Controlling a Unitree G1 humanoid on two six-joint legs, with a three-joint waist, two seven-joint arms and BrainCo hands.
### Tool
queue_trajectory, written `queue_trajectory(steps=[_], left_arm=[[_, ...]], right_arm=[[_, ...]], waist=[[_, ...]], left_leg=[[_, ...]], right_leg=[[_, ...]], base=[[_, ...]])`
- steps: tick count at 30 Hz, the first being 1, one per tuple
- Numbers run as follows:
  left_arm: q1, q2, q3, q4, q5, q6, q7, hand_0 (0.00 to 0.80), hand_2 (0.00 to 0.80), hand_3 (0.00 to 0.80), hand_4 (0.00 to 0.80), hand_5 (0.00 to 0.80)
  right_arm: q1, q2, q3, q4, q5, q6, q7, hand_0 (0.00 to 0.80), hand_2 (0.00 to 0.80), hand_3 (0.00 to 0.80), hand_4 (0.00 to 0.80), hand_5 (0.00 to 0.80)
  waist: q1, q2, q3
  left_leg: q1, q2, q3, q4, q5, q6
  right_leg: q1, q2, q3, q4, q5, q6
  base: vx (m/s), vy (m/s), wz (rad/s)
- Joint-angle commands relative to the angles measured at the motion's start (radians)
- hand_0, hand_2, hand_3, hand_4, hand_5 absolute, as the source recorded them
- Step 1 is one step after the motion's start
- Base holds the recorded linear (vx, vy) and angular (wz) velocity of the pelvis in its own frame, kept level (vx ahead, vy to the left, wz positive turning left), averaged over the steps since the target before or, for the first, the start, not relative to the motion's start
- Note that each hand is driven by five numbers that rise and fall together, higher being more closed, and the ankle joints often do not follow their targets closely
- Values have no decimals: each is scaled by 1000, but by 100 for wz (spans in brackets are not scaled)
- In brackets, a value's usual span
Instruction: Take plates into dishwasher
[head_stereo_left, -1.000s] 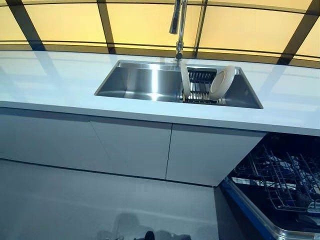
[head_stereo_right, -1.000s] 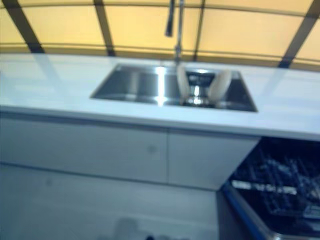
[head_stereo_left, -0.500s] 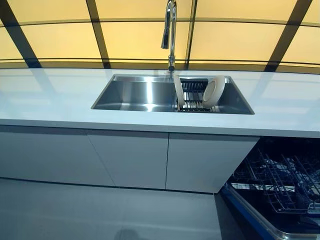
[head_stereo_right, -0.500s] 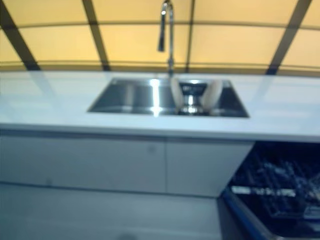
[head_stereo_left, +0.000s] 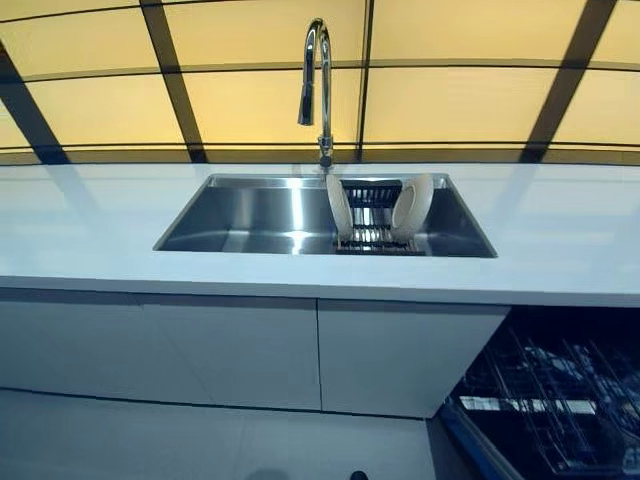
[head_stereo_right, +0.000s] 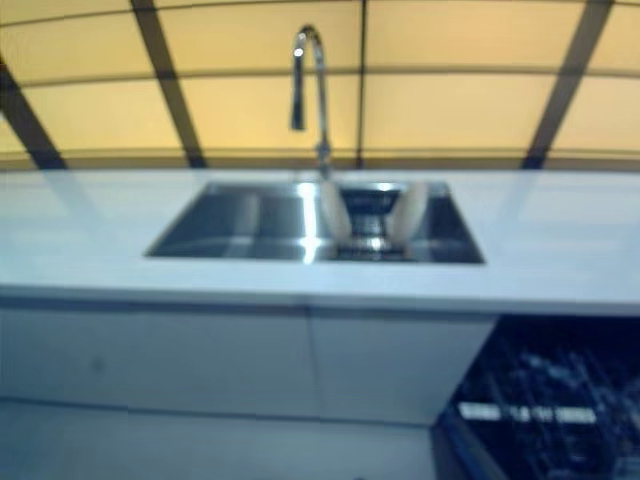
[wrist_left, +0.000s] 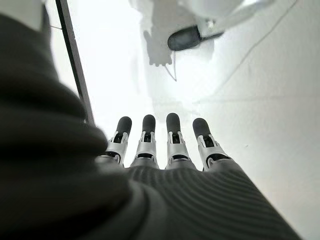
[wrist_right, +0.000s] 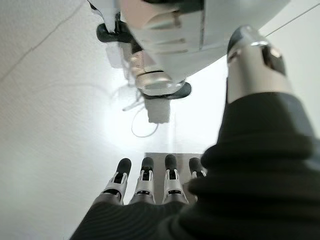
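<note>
Down at my sides, left hand (wrist_left: 165, 145) and right hand (wrist_right: 150, 187) hang open, empty. Approach sink (head_stereo_left: 250, 210); grip nearer plate (head_stereo_left: 338, 208) by rim, lift straight from rack (head_stereo_left: 372, 236).

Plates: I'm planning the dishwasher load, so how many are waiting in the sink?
2. Left plate and right plate both stand on edge in the drying rack at the sink's right end. Others could hide behind them.

Left hand (wrist_left: 170, 150) at six o'clock, empty, fingers (wrist_left: 173, 137) straight in a row pointing to twelve o'clock, pale floor (wrist_left: 260, 100) beyond, dark strip (wrist_left: 75, 65) at ten o'clock
</note>
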Motion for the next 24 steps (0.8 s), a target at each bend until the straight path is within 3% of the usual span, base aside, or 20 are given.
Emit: queue_trajectory(steps=[1, 12, 15, 17, 19, 23, 24], left_arm=[[-37, 3, 23, 23, 45, -17, -11, 0, 0, 0, 0, 0], [-29, 20, 26, 27, 22, -25, 6, 0, 0, 0, 0, 0], [-25, 27, 28, 29, 31, -25, -2, 0, 0, 0, 0, 0], [-19, 28, 33, 27, 28, -29, 7, 0, 0, 0, 0, 0], [-25, 31, 28, 24, 27, -25, 6, 0, 0, 0, 0, 0], [-45, 37, 24, 4, 9, -10, 4, 0, 0, 0, 0, 0], [-51, 36, 19, -11, -5, -3, 5, 0, 0, 0, 0, 0]], right_arm=[[-50, -31, 20, 15, -35, -10, -3, 0, 0, 0, 0, 0], [-76, -16, 50, 19, -52, -1, -36, 0, 0, 0, 0, 0], [-84, -9, 54, 15, -43, -3, -22, 0, 0, 0, 0, 0], [-93, -3, 65, 6, -64, -4, -2, 0, 0, 0, 0, 0], [-97, -2, 79, -2, -96, -5, 20, 0, 0, 0, 0, 0], [-102, -16, 112, -29, -125, -22, 58, 0, 0, 0, 0, 0], [-107, -30, 125, -53, -115, -14, 66, 0, 0, 0, 0, 0]], waist=[[0, -3, 20], [7, 7, 20], [16, 7, 24], [29, 8, 28], [30, 9, 27], [25, -4, 14], [27, -20, 16]], left_leg=[[-11, -89, 27, 81, -73, 123], [8, -61, 70, 19, -52, 114], [13, -60, 90, 7, -49, 114], [24, -55, 112, -13, -39, 109], [22, -53, 112, -21, -34, 109], [16, -42, 104, 58, -70, 97], [-24, -32, 103, 209, -87, 87]], right_leg=[[30, -20, 19, -39, 12, 48], [30, -42, -36, 6, -25, 63], [30, -55, -80, 15, -26, 73], [43, -64, -134, 20, -35, 75], [49, -60, -136, 29, -51, 70], [58, -47, -95, 46, -81, 44], [72, -44, -72, 47, -91, 21]], base=[[108, -87, 7], [63, -29, 7], [56, -13, 0], [58, -36, -7], [82, -62, -22], [119, -97, -5], [76, -87, 4]])
